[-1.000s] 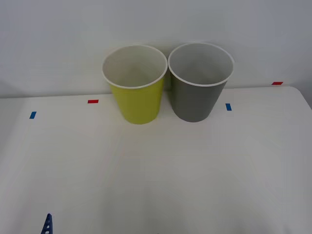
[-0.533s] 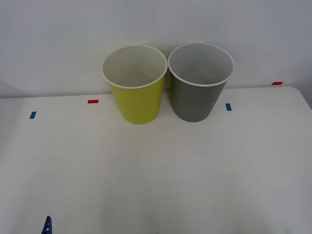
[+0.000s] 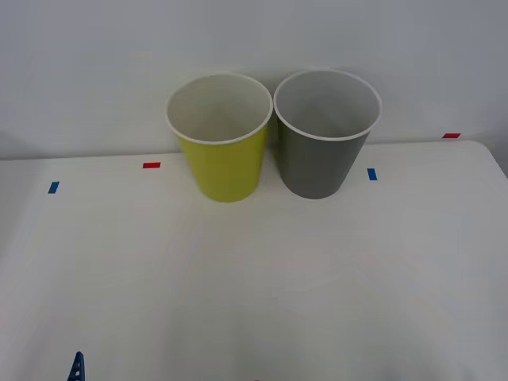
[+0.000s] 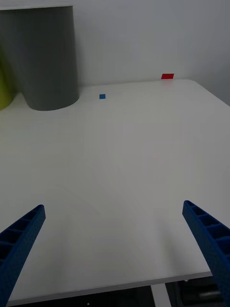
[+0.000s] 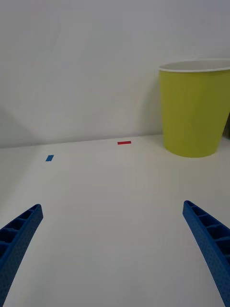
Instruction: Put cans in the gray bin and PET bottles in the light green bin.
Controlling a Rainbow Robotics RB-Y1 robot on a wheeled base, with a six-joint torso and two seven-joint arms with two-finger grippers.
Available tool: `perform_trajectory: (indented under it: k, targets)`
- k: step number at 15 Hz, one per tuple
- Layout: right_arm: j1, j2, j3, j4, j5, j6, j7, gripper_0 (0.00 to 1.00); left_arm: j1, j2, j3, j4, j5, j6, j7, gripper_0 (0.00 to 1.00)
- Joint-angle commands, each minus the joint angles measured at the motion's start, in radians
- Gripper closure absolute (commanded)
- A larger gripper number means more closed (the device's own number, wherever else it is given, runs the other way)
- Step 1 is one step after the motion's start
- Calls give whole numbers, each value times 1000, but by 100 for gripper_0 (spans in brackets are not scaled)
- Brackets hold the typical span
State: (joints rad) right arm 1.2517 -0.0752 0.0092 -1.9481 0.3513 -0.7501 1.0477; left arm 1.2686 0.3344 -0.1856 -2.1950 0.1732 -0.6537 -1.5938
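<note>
At the far edge of the white worktop [image 3: 254, 270], against the wall, the light green bin [image 3: 222, 151] stands upright just left of the gray bin [image 3: 321, 143], rims apparently touching. Neither bears readable writing. Small red and blue tape marks [image 3: 151, 165] flank them. Low near the front edge, the left tool [image 5: 115, 249] and right tool [image 4: 115, 249] hover with fingers spread apart, holding nothing.

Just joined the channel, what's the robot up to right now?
Nothing is being handled. The light green bin and the gray bin stand side by side at the far edge of the white table. The left gripper and right gripper hover open over the table's near side, holding nothing.
</note>
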Motion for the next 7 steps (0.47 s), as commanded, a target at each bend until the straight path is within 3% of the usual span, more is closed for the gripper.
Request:
perform_trajectory:
  k: [1, 7]
  targets:
    - [0, 0, 0, 0, 0, 0, 0, 0, 0, 0, 0, 0, 0, 0, 0, 0]
    - [0, 0, 0, 0, 0, 0, 0, 0, 0, 0, 0, 0, 0, 0, 0, 0]
